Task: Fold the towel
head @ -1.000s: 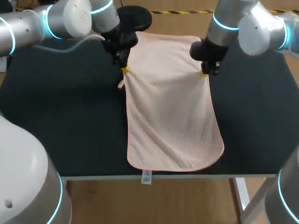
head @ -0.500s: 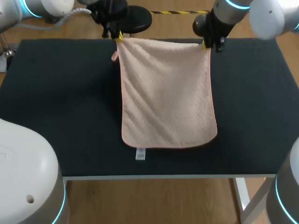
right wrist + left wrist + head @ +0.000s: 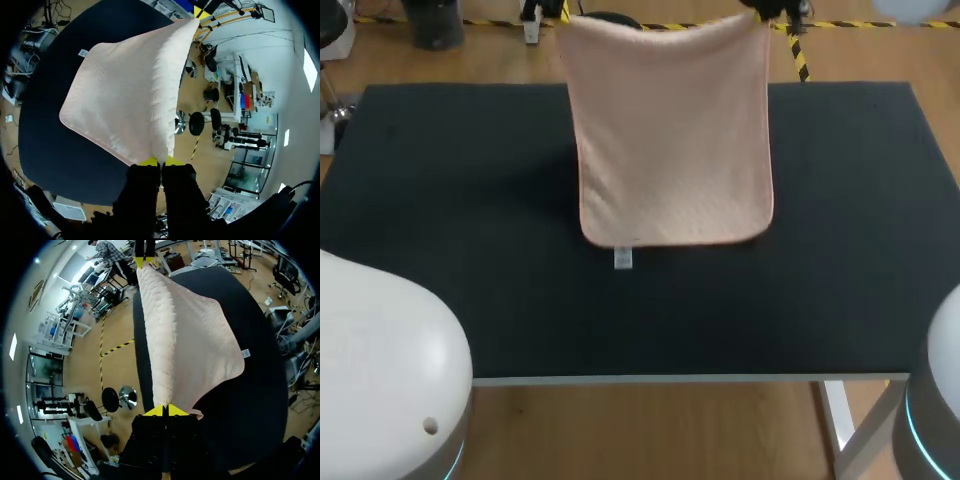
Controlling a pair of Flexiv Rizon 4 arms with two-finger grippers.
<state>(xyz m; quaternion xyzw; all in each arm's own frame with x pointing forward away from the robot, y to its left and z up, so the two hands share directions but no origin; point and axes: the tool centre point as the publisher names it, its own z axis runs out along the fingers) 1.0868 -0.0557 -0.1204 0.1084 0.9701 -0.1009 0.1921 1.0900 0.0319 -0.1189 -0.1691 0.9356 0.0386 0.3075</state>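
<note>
Over my dark matte surface (image 3: 450, 220), the soft, diamond-textured pink towel (image 3: 670, 130) hangs as a round-cornered sheet near the far edge, with its white tag (image 3: 623, 259) lowest. My wrist views show my left gripper (image 3: 165, 410) and right gripper (image 3: 160, 161) each pinching a top corner.

Place: a robotics lab, set up as a test bench.
Desk: a plain desk (image 3: 440, 250) with a flat black top and a white frame.
Machines: a white left arm (image 3: 380, 390) and a white right arm (image 3: 938, 400), each with a blue light ring, flanked the desk.
Work piece: a lone pink towel (image 3: 670, 130) hung by two corners above the desk.
</note>
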